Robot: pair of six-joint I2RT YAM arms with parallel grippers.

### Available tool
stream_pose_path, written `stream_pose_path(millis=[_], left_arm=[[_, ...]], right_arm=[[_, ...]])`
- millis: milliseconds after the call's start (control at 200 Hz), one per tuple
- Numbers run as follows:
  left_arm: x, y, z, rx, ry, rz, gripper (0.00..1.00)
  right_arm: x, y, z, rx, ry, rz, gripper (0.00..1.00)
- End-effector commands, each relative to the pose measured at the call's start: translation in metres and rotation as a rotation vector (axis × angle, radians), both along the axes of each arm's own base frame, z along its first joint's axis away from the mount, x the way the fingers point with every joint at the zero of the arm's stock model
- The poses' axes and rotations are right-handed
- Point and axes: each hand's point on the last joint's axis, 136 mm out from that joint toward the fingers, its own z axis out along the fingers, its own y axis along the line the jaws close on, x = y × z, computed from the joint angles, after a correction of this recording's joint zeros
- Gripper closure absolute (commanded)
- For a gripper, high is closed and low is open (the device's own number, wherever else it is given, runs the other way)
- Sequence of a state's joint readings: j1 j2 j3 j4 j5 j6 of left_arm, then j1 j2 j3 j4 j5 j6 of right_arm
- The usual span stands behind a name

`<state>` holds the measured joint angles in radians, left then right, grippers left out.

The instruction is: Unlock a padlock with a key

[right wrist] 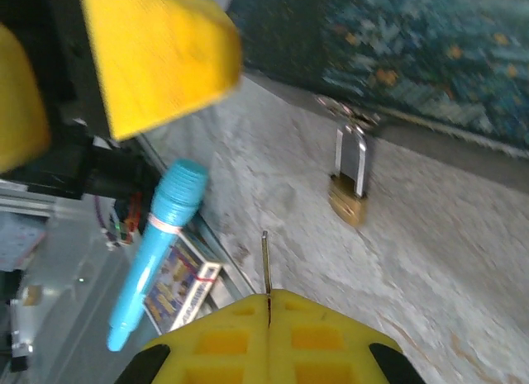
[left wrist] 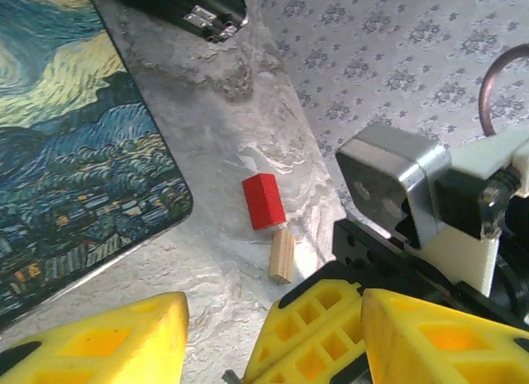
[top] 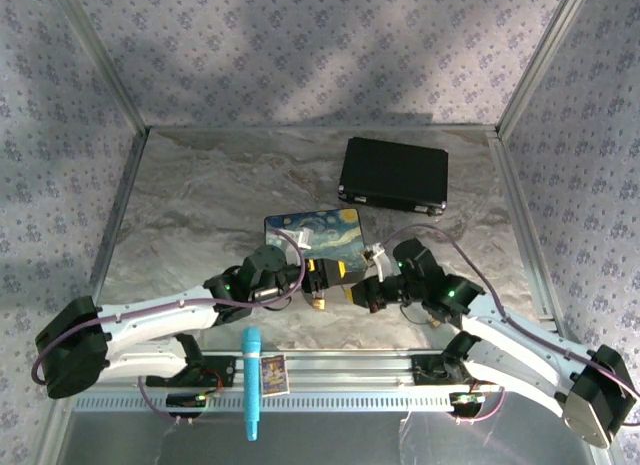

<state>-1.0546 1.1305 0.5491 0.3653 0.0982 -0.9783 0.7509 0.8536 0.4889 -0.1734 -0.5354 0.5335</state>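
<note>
The padlock, a small brass body with a silver shackle, hangs by its shackle from the metal clasp on the painted box's edge. The key, a thin silvery blade, sticks out from the right gripper's pressed-together fingertips, apart from the padlock.
</note>
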Motion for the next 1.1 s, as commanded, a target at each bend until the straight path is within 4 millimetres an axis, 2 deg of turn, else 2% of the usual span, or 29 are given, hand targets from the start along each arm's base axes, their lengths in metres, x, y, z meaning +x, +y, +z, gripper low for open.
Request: stream_pose_path(millis=[0, 170, 420, 495, 565, 765, 795, 864, 934, 959, 1029, 1094], left_arm=[[-0.002, -0.001, 0.01, -0.062, -0.019, -0.005, 0.44], [-0.003, -0.003, 0.008, -0.07, -0.009, -0.007, 0.53], [-0.002, 0.0, 0.01, -0.111, -0.008, 0.009, 0.59], [-0.003, -0.001, 0.014, -0.141, -0.014, 0.004, 0.67], [-0.004, -0.001, 0.015, -0.146, -0.016, -0.002, 0.8], [-0.006, -0.001, 0.01, -0.141, 0.014, -0.004, 0.98], [-0.005, 0.0, 0.011, -0.144, 0.02, 0.004, 0.98], [0.0, 0.003, 0.013, -0.147, 0.032, 0.043, 1.0], [0.007, 0.009, 0.02, -0.173, 0.023, 0.08, 1.0], [0.011, 0.012, 0.025, -0.187, 0.019, 0.1, 1.0], [0.021, 0.02, 0.033, -0.214, 0.022, 0.155, 1.0], [0.026, 0.023, 0.043, -0.252, 0.016, 0.172, 1.0]], right_arm=[[0.006, 0.015, 0.039, 0.143, -0.055, 0.053, 1.0], [0.015, 0.018, 0.063, 0.256, -0.07, 0.053, 1.0], [0.023, 0.019, 0.072, 0.297, -0.061, 0.043, 1.0], [0.023, 0.022, 0.073, 0.309, -0.058, 0.051, 1.0], [0.024, 0.021, 0.073, 0.31, -0.059, 0.047, 1.0], [0.033, 0.02, 0.077, 0.32, -0.077, 0.015, 1.0], [0.035, 0.02, 0.076, 0.316, -0.073, 0.004, 0.91], [0.04, 0.017, 0.076, 0.318, -0.074, -0.031, 0.54], [0.049, 0.012, 0.079, 0.334, -0.088, -0.087, 0.36], [0.051, 0.011, 0.081, 0.348, -0.096, -0.104, 0.32], [0.057, 0.008, 0.091, 0.41, -0.105, -0.142, 0.29], [0.06, 0.009, 0.101, 0.482, -0.105, -0.162, 0.3]])
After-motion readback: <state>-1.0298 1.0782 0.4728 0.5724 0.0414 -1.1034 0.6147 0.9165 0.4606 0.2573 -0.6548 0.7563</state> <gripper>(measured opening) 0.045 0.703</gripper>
